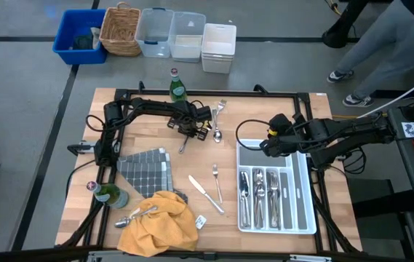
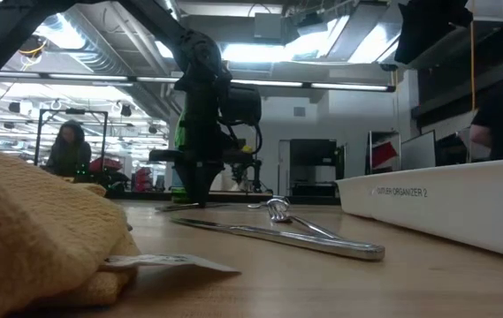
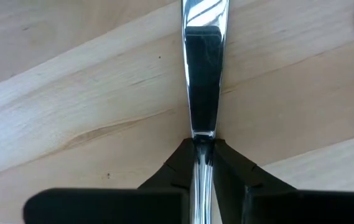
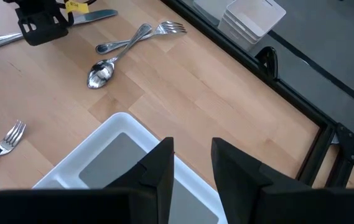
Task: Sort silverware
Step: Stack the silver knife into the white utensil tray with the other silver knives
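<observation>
Gleaming slim silver handle (image 3: 203, 37) lies on wood.

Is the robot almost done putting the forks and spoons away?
Not yet. Several pieces already lie in the white tray. The left end effector is closing on a knife on the table. The right end effector hovers open over the tray's end. Left: two forks, another knife, spoons and pieces by the yellow cloth.
</observation>
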### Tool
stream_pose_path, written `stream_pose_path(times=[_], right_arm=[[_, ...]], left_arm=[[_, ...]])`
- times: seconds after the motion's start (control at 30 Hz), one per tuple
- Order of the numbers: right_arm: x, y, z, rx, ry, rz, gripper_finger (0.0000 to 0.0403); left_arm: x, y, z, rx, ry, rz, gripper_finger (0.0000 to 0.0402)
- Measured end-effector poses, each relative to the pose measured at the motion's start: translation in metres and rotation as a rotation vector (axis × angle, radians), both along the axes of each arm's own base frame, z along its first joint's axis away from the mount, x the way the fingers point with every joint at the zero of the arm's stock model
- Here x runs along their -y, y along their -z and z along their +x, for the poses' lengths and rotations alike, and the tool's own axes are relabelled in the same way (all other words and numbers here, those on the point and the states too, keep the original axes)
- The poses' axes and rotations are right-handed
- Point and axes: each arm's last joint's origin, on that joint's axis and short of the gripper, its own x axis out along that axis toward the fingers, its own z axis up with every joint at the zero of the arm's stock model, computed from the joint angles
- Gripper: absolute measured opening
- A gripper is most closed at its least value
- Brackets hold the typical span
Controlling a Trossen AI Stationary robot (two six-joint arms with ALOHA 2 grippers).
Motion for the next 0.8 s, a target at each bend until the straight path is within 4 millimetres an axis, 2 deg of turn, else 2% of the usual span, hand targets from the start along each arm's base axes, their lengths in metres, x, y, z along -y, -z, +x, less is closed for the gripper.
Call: stream_pose_path(times=[0.27,0.8], right_arm=[[0.000,0.000,0.000,0.000,0.000,0.000,0.0111],[0.000,0.000,0.000,-0.019,-0.019,-0.009,0.0111]], left_arm=[[0.005,-0.004,0.006,0.017,0.017,-0.006,0.0032],[0.008,-0.009,0.019,0.164,0.041,-0.157,0.0032]])
